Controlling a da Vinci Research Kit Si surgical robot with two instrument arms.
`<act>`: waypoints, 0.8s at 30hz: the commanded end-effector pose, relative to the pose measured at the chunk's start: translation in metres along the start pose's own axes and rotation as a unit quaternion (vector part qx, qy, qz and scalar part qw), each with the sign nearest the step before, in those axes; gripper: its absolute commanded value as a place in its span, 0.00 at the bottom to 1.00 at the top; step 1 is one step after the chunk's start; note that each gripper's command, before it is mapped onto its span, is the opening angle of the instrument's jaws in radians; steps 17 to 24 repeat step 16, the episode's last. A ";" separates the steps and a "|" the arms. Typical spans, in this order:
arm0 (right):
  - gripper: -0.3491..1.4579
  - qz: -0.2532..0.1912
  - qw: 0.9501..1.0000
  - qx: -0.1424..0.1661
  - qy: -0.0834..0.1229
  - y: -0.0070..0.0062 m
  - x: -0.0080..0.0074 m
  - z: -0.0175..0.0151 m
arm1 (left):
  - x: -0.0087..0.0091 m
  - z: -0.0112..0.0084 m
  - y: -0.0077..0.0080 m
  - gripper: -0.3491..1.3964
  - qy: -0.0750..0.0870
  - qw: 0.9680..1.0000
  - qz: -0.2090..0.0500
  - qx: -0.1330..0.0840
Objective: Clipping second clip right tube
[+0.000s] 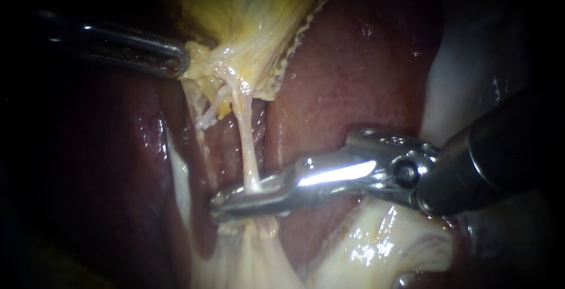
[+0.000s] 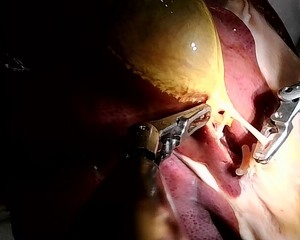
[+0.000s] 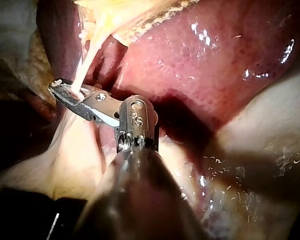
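Note:
The yellow gallbladder (image 1: 247,18) (image 2: 175,45) lies against the dark red liver (image 1: 353,71) (image 3: 200,60). My left instrument (image 1: 179,59) (image 2: 205,114) comes in from the upper left, its jaws shut on the gallbladder's narrow lower end. From there a pale right tube (image 1: 247,142) (image 2: 247,129) (image 3: 87,60) runs down, stretched taut. My right instrument (image 1: 219,205) (image 2: 260,157) (image 3: 55,86) reaches in from the right, its long jaws lying across the tube's lower end and shut on it from both sides. A thinner pale strand (image 1: 206,115) hangs just left of this tube.
Glistening pale fatty tissue (image 1: 376,248) (image 3: 75,155) spreads below the right instrument's jaws. A whitish fold (image 1: 471,59) lies behind its shaft at the right. Liver surface surrounds the tube on both sides.

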 end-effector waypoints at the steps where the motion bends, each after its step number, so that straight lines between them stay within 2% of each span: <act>1: 0.00 -0.001 1.000 0.000 0.000 0.0001 -0.0002 0.0001 | 0.0000 0.0000 0.0000 0.00 0.000 1.000 0.000 0.000; 5: 0.00 -0.002 1.000 0.002 -0.003 0.0003 -0.0006 0.0002 | 0.0000 0.0000 0.0000 0.00 0.000 1.000 0.000 0.000; 24: 0.00 -0.002 1.000 0.002 -0.004 0.0005 -0.0006 0.0001 | 0.0000 0.0000 0.0001 0.00 0.000 1.000 0.000 0.000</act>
